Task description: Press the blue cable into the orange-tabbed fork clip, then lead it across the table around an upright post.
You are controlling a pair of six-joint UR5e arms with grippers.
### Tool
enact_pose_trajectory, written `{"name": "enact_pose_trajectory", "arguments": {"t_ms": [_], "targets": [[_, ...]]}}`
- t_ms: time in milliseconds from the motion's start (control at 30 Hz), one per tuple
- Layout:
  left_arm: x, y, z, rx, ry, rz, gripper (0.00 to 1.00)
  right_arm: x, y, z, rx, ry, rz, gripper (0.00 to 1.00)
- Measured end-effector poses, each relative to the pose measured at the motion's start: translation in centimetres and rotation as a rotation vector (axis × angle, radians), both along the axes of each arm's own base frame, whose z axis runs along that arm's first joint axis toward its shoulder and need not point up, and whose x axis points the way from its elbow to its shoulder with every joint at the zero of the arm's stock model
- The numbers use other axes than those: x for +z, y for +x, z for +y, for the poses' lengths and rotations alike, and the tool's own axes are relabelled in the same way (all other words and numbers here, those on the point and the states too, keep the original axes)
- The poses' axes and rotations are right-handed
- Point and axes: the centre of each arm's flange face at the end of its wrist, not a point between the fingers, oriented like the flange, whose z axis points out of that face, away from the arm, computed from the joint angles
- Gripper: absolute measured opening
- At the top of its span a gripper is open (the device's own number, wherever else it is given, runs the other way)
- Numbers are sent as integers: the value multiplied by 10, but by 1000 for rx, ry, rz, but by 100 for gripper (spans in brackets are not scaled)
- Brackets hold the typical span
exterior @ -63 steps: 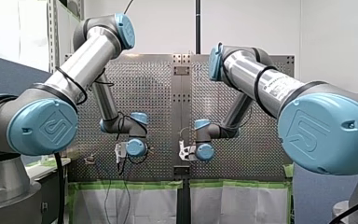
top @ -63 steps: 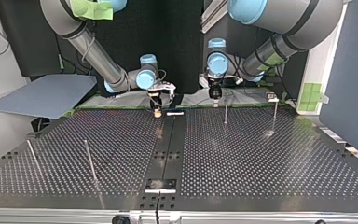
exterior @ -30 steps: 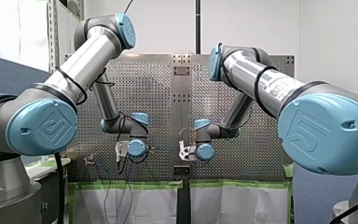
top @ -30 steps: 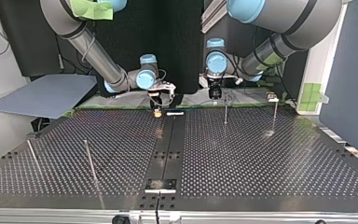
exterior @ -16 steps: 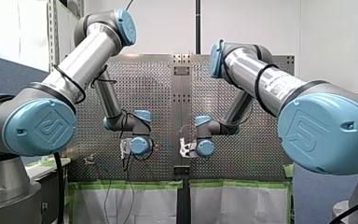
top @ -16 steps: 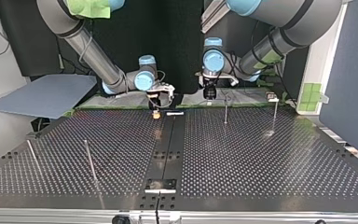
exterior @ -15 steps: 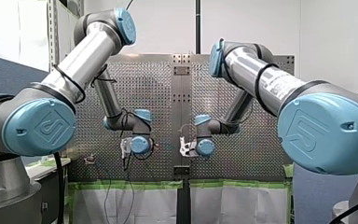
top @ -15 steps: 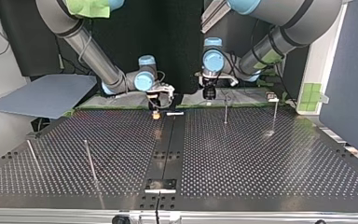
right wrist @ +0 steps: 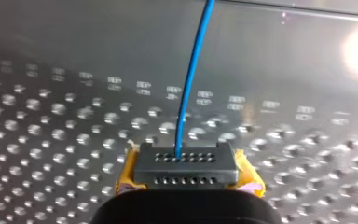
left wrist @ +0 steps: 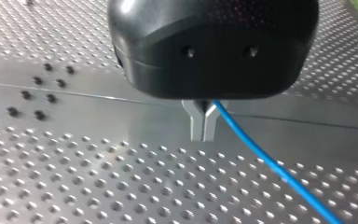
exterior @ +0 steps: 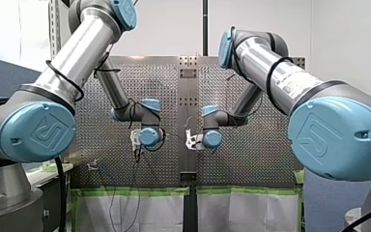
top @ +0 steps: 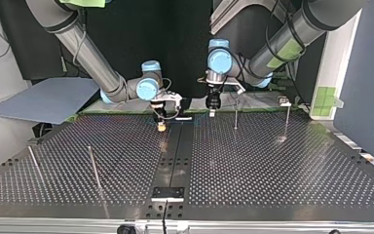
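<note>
The perforated bench (top: 272,165) spreads grey under both arms, with thin posts (top: 235,118) standing on it. My left pincer (left wrist: 203,136) is pressed together on the blue cable (left wrist: 261,158), its metal tips nipping it. My right pincer (right wrist: 185,162) grips a grey holed block between yellow pads, and the same cable runs out of it. The cable runs across the short span between them, over the bench's middle. It looks thin, light and limp — likely to sag or slip in a loose grip, and to kink if bent hard. I judge the best hold is close beside the stretch meant for the clip — which I cannot make out here.
</note>
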Motion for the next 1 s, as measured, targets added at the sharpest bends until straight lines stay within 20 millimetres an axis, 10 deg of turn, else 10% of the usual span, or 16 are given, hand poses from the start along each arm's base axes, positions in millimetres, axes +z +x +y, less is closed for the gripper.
{"name": "enact_pose_trajectory", "arguments": {"t_ms": [1000], "targets": [[115,2,-36,-34,-107,-96,0,154,-10,22,8,-73,-48,0]]}}
